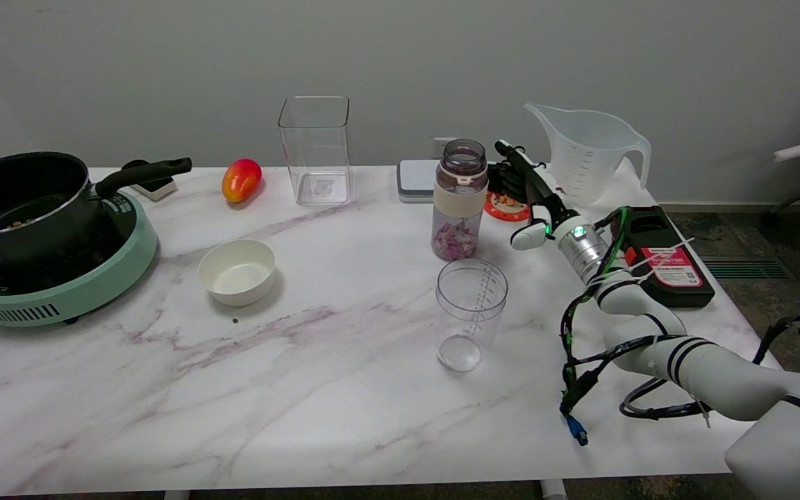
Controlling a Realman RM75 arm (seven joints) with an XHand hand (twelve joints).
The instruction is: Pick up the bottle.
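Right hand (pixel 519 182) is just beside the bottle (pixel 460 200), fingers spread and holding nothing, so the bottle stands on the surface (pixel 344 389), grasp and lift to come.

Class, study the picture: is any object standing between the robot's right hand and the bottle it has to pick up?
Nothing visible does. The right hand is just to the right of the bottle, with only a narrow gap between them. The clear cup stands nearer the camera, out of that gap.
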